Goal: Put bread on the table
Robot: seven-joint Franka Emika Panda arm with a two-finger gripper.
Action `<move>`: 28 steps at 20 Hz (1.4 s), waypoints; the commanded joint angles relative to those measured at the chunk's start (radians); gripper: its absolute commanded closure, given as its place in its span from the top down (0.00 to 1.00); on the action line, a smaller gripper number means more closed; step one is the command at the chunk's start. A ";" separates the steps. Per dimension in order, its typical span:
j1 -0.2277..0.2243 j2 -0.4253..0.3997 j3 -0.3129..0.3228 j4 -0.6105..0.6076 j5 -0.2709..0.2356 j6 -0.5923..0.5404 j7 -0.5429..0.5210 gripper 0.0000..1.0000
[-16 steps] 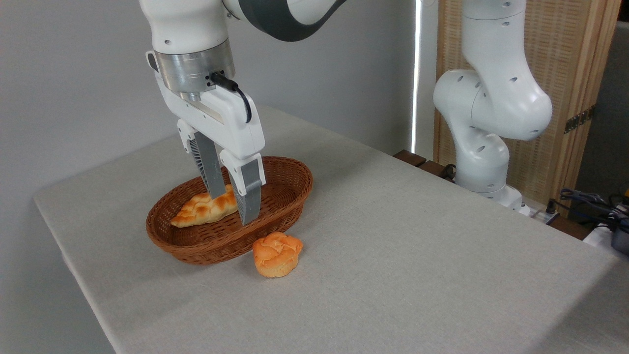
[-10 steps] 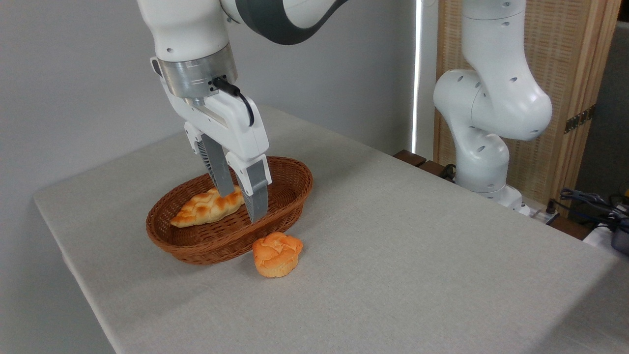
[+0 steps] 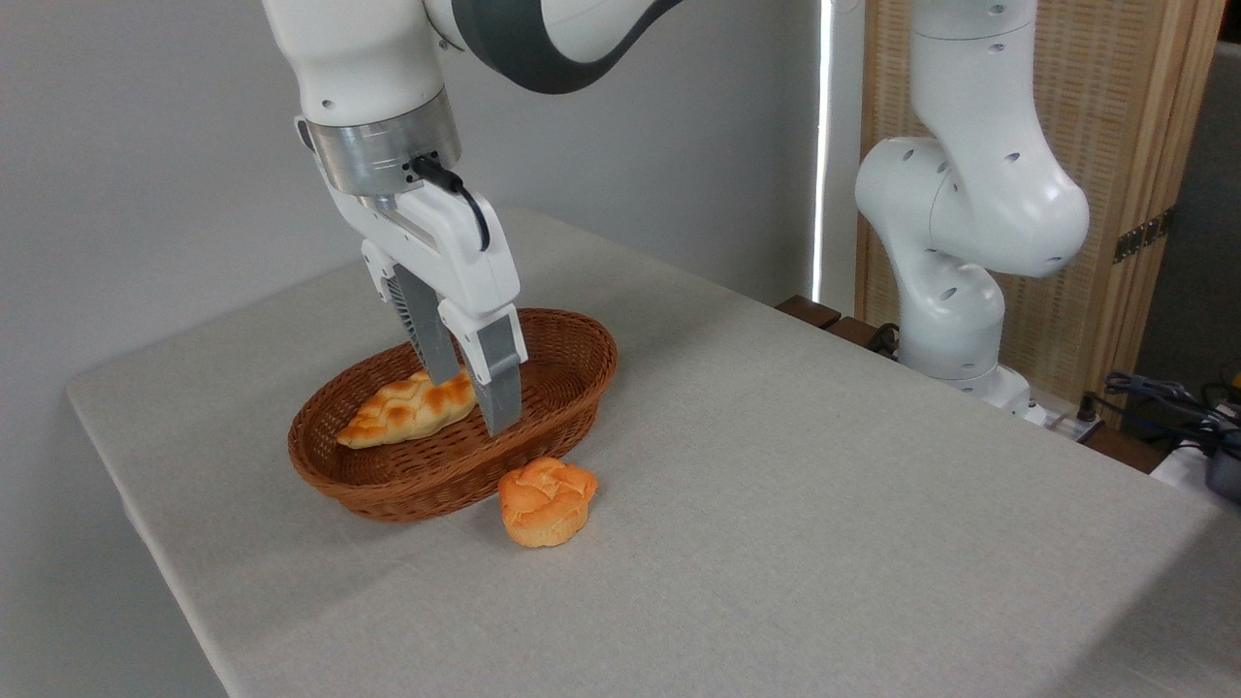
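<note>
your gripper (image 3: 472,397) hangs down into the wicker basket (image 3: 543,427), its two fingers straddling the right end of the bread (image 3: 407,412). the jaws are fully open, not pressed on that end of the loaf. the bread lies inside the basket, its left tip pointing toward the basket's left wall. a small round bun (image 3: 546,501) sits on the table (image 3: 824,504) just in front of the basket, touching or nearly touching its rim.
</note>
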 commanded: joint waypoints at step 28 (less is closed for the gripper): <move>-0.027 0.122 -0.210 -0.151 -0.246 0.238 -0.012 1.00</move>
